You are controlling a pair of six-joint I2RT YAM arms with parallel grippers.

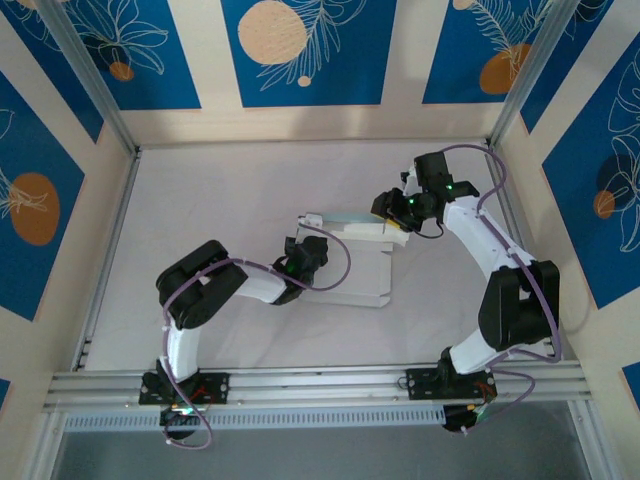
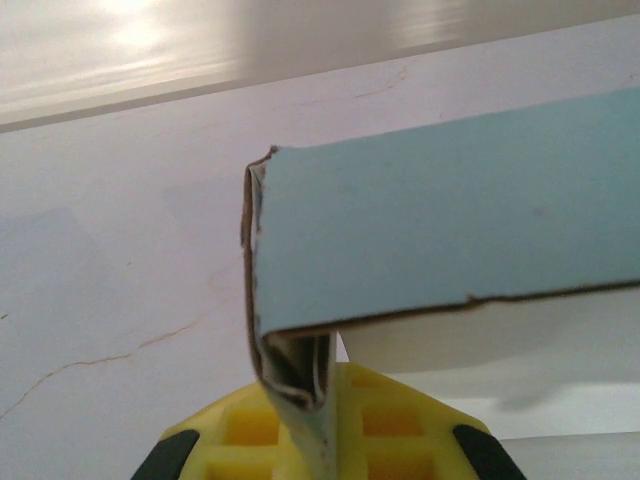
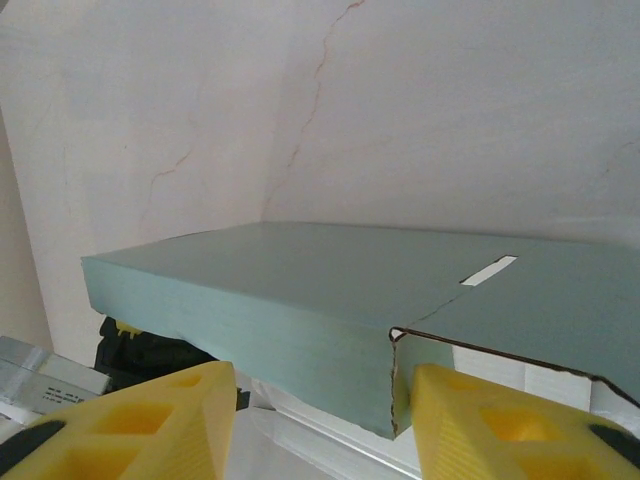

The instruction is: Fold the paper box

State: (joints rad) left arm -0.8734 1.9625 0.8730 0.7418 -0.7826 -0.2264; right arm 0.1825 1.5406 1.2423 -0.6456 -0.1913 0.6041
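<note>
The paper box (image 1: 360, 275) lies mid-table, its flat panel down and a pale green wall raised along its far edge. My left gripper (image 1: 303, 243) is at the box's left end. In the left wrist view the yellow fingers (image 2: 400, 420) are shut on a folded corner flap of the box (image 2: 450, 210). My right gripper (image 1: 393, 215) is at the box's far right corner. Its two yellow fingers (image 3: 470, 410) stand open astride the green side wall (image 3: 300, 330), and the right finger rests against the wall's cut edge. A white slot (image 3: 488, 270) shows in the top panel.
The white table (image 1: 220, 200) is boxed in by cream and blue walls with aluminium posts (image 1: 85, 75) at the back corners. A metal rail (image 1: 320, 385) runs along the near edge, where both arm bases are bolted.
</note>
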